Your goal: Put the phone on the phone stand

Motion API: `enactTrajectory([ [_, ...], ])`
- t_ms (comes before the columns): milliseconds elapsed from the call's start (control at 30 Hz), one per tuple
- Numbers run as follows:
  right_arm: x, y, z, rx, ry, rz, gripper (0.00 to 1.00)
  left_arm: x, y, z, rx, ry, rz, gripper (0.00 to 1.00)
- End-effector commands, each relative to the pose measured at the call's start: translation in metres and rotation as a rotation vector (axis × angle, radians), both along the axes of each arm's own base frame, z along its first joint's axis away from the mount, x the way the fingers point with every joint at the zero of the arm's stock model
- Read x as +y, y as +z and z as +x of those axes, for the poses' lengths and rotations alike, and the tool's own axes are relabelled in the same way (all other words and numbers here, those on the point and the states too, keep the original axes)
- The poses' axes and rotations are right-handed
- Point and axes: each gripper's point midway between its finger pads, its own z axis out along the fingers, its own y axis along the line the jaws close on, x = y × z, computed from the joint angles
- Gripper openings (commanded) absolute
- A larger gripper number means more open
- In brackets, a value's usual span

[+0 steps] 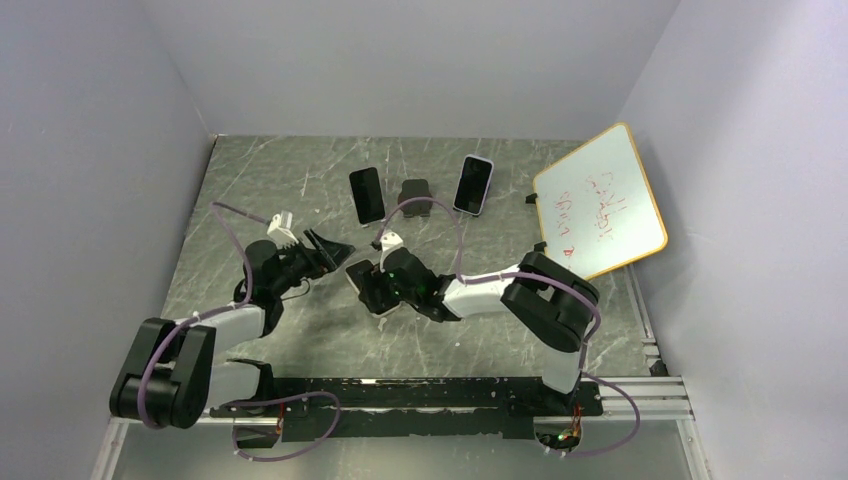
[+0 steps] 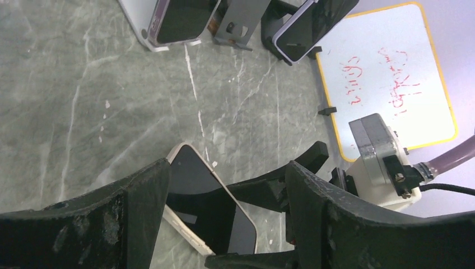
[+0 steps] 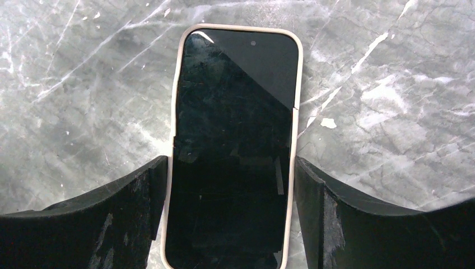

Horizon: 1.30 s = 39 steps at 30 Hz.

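A phone in a beige case lies screen-up at the table's middle. My right gripper has a finger against each long side of it and is shut on it; it shows in the top view. In the left wrist view the phone looks slightly tilted off the table. My left gripper is open and empty, just left of the phone. The empty dark phone stand stands at the back, also in the left wrist view.
Two other phones lean on stands either side of the empty stand: a black one on the left and a white-cased one on the right. A yellow-framed whiteboard leans at the right wall. Grey walls enclose the table.
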Motion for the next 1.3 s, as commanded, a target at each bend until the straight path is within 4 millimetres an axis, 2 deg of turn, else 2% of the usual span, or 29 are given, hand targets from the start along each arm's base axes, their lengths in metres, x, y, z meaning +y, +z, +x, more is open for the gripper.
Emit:
enactTrajectory([
  [0, -0.029, -0.051, -0.035, 0.181, 0.034, -0.109, 0.50, -0.011, 0.021, 0.004, -0.118, -0.041, -0.039, 0.79],
  [133, -0.024, -0.049, -0.038, 0.187, 0.057, -0.087, 0.50, -0.017, 0.013, 0.002, -0.108, -0.059, -0.046, 0.79],
  [333, -0.028, -0.045, -0.034, 0.185, 0.037, -0.064, 0.50, -0.020, -0.004, -0.002, -0.054, -0.074, -0.017, 0.77],
  [633, -0.032, -0.045, -0.029, 0.203, 0.019, -0.032, 0.50, 0.003, -0.037, -0.005, 0.086, 0.024, 0.122, 0.76],
  [900, -0.032, -0.044, -0.029, 0.200, 0.024, -0.024, 0.50, -0.010, -0.058, -0.012, 0.177, -0.028, 0.054, 0.75],
  [1067, -0.030, -0.041, -0.030, 0.194, 0.039, -0.014, 0.50, -0.017, -0.061, -0.015, 0.184, -0.041, -0.016, 0.74],
  [1200, -0.028, -0.040, -0.031, 0.192, 0.054, -0.008, 0.50, -0.021, -0.052, -0.014, 0.141, -0.041, -0.086, 0.73],
  [1267, -0.028, -0.040, -0.031, 0.192, 0.056, -0.007, 0.50, -0.022, -0.049, -0.015, 0.137, -0.044, -0.115, 0.68],
])
